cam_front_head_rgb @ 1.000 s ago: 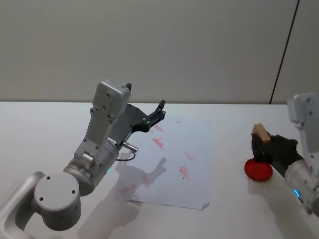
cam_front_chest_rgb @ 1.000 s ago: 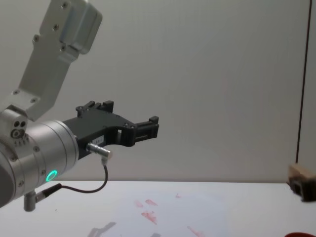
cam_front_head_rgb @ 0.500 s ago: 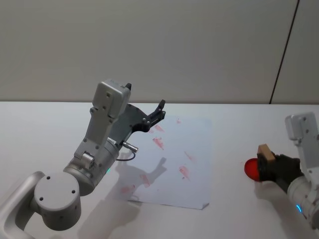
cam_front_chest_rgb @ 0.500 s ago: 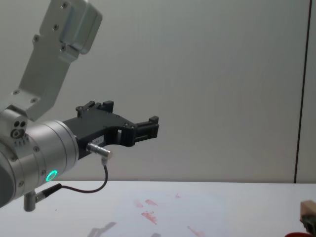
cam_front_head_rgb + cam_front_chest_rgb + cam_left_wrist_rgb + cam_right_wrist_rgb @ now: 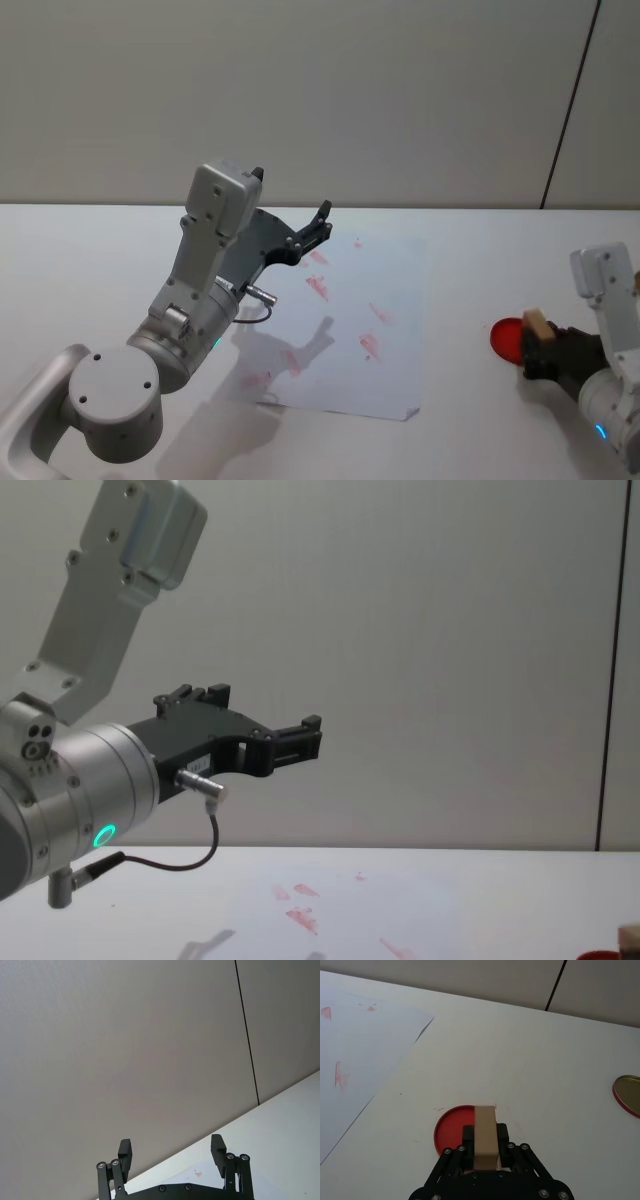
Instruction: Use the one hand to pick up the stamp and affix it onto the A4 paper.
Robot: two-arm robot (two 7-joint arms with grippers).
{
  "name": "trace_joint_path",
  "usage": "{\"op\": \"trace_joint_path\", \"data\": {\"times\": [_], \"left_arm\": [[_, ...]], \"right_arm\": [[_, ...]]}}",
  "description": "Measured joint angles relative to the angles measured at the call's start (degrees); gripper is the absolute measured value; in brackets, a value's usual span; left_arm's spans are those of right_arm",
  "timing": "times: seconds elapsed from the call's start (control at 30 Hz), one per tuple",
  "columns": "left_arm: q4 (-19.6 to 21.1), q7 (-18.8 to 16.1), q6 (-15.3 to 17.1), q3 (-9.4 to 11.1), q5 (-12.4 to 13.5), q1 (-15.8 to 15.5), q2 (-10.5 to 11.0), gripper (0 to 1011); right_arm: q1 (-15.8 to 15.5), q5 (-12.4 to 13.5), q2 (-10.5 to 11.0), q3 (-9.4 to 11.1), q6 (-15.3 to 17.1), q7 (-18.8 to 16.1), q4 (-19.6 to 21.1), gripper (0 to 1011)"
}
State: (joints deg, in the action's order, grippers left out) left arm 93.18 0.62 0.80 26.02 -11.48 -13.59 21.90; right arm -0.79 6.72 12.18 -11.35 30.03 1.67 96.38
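From the head view, we are looking at the right gripper [image 5: 541, 350] clamped on the stamp [image 5: 535, 323], a small tan wooden block, at the table's right side just beside the red round ink pad [image 5: 508, 339]. The A4 paper [image 5: 385, 330], dotted with red marks, is lying flat well to the left of it. The left gripper [image 5: 312, 232] is hovering above the paper's far left part, its fingers parted and holding nothing.

In the left wrist view, we are seeing the left gripper [image 5: 171, 1151] with its two black fingers standing well apart against the grey wall, nothing between them.

In the right wrist view, the right gripper [image 5: 484, 1152] is pinching the stamp [image 5: 485, 1136] at the sides, the block standing up between the fingers in front of the ink pad [image 5: 451, 1131]; a gold lid [image 5: 627, 1094] is lying off to one side, and the paper [image 5: 355, 1050] is spreading out farther off.

In the chest view, we are catching just the stamp's top [image 5: 630, 938] at the lower right corner, with the left gripper [image 5: 296, 739] raised over the paper [image 5: 340, 905].

We are judging the block as light, stiff and not fragile; a firm hold across its flat sides looks right, keeping the inked face free and level.
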Motion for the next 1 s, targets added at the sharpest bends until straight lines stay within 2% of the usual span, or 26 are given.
{"op": "trace_joint_path", "data": {"times": [0.03,0.23,0.27,0.37,0.5,0.67,0.83,1.0], "left_arm": [[0.0,0.0,0.0,0.0,0.0,0.0,0.0,1003],[0.0,0.0,0.0,0.0,0.0,0.0,0.0,1002],[0.0,0.0,0.0,0.0,0.0,0.0,0.0,1003],[0.0,0.0,0.0,0.0,0.0,0.0,0.0,1003],[0.0,0.0,0.0,0.0,0.0,0.0,0.0,1003],[0.0,0.0,0.0,0.0,0.0,0.0,0.0,1003],[0.0,0.0,0.0,0.0,0.0,0.0,0.0,1003],[0.0,0.0,0.0,0.0,0.0,0.0,0.0,1003]], "right_arm": [[0.0,0.0,0.0,0.0,0.0,0.0,-0.1,302],[0.0,-0.2,0.0,0.1,0.1,0.0,-0.5,464],[0.0,-0.2,0.0,0.1,0.1,0.0,-0.5,526],[-0.1,-0.3,-0.1,0.1,0.1,0.1,-0.7,585],[-0.1,-0.3,-0.1,0.1,0.1,0.1,-0.7,748],[-0.1,-0.4,-0.1,0.1,0.1,0.1,-0.9,891],[-0.1,-0.4,-0.1,0.1,0.1,0.1,-0.9,1001],[0.0,-0.5,-0.3,0.1,-0.7,0.0,-0.9,1001]]}}
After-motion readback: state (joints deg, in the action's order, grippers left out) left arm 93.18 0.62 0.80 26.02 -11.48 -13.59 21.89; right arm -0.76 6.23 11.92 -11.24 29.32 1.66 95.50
